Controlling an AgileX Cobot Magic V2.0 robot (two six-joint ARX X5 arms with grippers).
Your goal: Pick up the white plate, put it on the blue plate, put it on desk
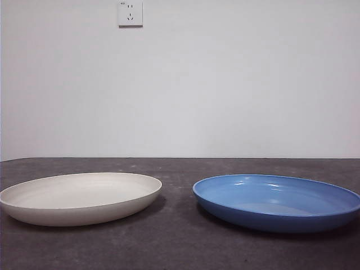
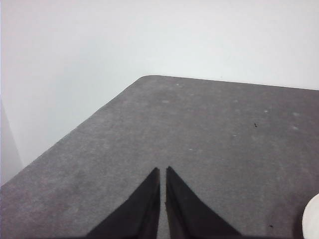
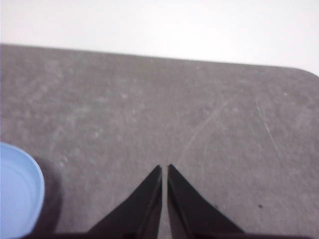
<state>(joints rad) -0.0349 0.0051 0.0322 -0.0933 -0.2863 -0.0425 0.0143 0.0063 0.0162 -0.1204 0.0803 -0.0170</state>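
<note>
The white plate [image 1: 80, 198] lies flat on the desk [image 1: 180, 247] at the left of the front view. The blue plate [image 1: 276, 201] lies flat beside it at the right, a gap between them. Neither arm shows in the front view. My left gripper [image 2: 163, 170] is shut and empty above bare desk; a sliver of the white plate [image 2: 312, 224] shows at the edge of its view. My right gripper [image 3: 164, 168] is shut and empty above bare desk; part of the blue plate [image 3: 17, 191] shows at the edge of its view.
A pale wall stands behind the desk with a socket [image 1: 130, 13] high up. The desk's rounded far corners show in the left wrist view [image 2: 144, 78] and the right wrist view [image 3: 306, 72].
</note>
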